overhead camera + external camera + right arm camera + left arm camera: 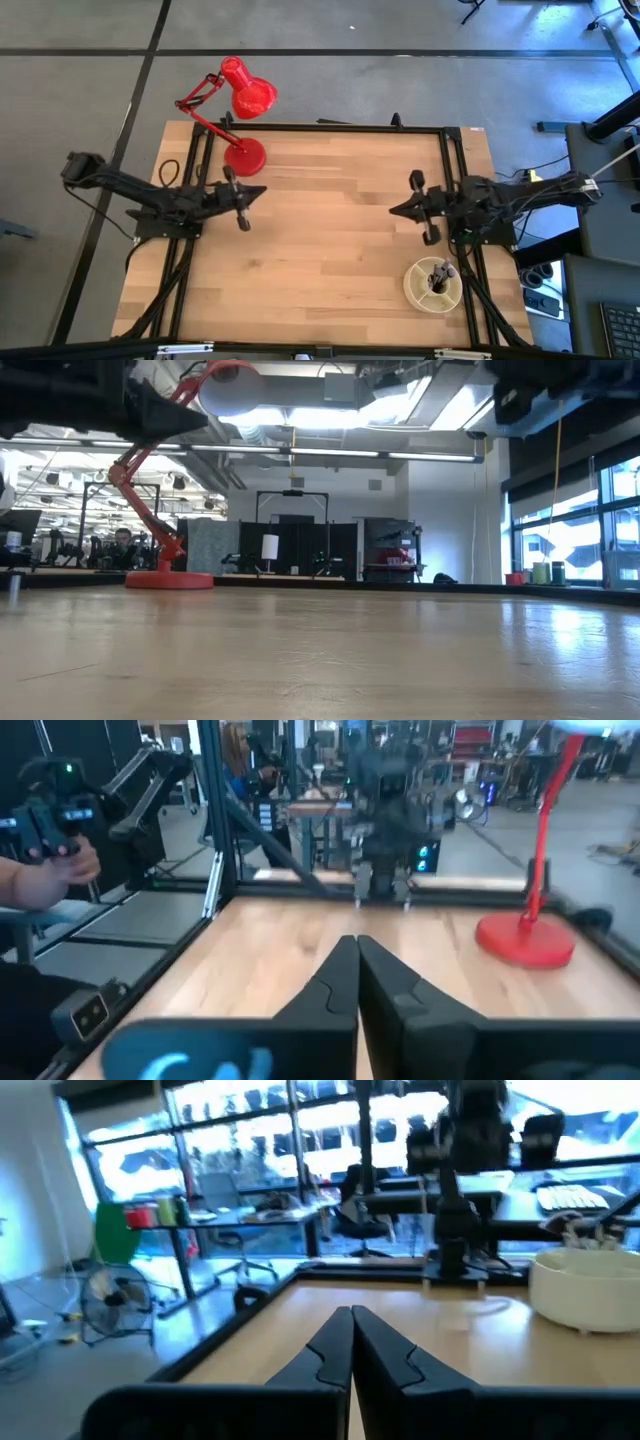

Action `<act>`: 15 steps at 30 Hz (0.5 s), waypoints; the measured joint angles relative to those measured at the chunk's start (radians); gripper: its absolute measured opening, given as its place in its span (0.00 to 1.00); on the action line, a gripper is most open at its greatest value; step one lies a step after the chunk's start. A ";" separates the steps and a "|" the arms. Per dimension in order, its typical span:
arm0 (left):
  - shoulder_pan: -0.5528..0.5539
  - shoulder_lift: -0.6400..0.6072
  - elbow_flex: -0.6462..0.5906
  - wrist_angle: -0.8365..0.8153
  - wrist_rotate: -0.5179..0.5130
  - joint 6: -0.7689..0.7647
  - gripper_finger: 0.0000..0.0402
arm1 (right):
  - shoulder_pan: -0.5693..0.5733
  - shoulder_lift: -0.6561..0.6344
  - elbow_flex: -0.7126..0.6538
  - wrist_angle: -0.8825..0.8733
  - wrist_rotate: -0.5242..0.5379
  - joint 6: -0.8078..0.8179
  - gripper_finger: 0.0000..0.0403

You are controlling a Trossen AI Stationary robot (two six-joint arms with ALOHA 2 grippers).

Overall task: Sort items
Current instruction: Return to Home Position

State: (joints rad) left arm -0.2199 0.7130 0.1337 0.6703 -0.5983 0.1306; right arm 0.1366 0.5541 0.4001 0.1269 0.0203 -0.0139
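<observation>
Several thin dark-handled brushes (pixel 438 276) stand in the round cream dish (pixel 433 285) near the table's front right corner. In the left wrist view the dish (pixel 583 1288) shows with the brush ends (pixel 590 1232) sticking up above its rim. My left gripper (pixel 262 193) hangs shut above the left half of the table, pointing level toward the right; it holds nothing (pixel 352 1320). My right gripper (pixel 393 210) hangs shut above the right half and faces it, also holding nothing (pixel 357 948).
A red desk lamp (pixel 238 95) stands with its base (pixel 245 157) at the far left of the wooden table (pixel 330 250), just behind my left arm. Black frame rails run along the table's sides. A person's hand (pixel 45 870) with a controller shows beyond the table.
</observation>
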 joint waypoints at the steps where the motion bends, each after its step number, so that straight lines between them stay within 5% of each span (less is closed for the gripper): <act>1: 0.000 -0.023 -0.012 0.000 -0.010 0.007 0.00 | -0.015 0.001 -0.030 0.040 -0.019 0.009 0.01; 7: -0.006 -0.138 -0.065 -0.001 -0.019 0.021 0.00 | -0.081 -0.016 -0.183 0.177 -0.088 0.098 0.01; 15: -0.066 -0.306 -0.088 -0.069 -0.116 0.059 0.00 | -0.110 -0.140 -0.239 0.123 -0.111 0.106 0.01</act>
State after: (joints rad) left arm -0.2860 0.4073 0.0460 0.6016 -0.7144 0.1898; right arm 0.0265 0.4138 0.1616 0.2494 -0.0911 0.0923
